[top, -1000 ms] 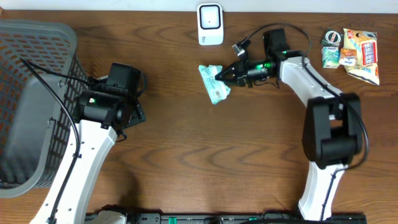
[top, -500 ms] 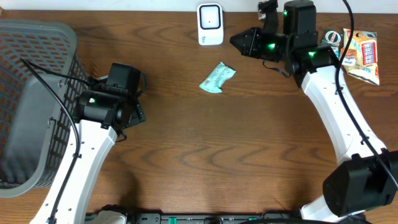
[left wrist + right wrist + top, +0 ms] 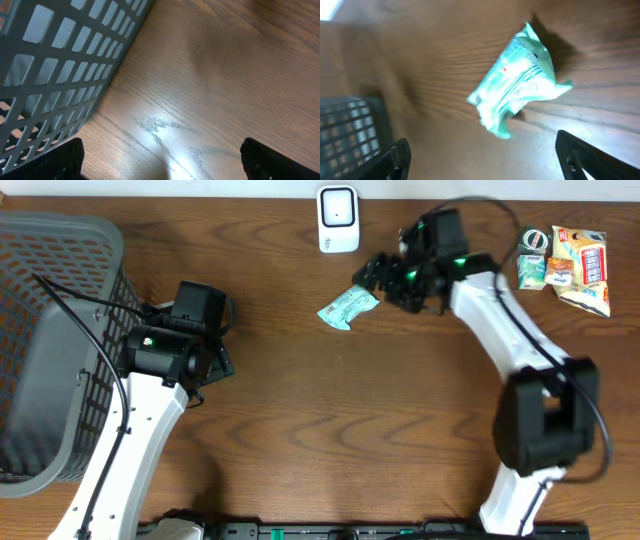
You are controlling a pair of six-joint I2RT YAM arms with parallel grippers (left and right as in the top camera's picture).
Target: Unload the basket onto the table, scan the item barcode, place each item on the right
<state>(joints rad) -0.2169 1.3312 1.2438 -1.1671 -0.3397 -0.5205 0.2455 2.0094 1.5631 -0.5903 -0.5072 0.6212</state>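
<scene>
Brown wooden table [image 3: 300, 430], seen from above. The green packet [image 3: 348, 309] lies flat on the bare wood, in front of the white scanner [image 3: 338, 218] and apart from it. The right gripper [image 3: 368, 276] hovers just beside the packet's upper end, its fingers spread wide with nothing between them. The left gripper [image 3: 160, 162], likewise spread and empty, stands over the table beside the grey basket [image 3: 50, 330]. A few snack packets [image 3: 575, 260] lie at the far right corner.
</scene>
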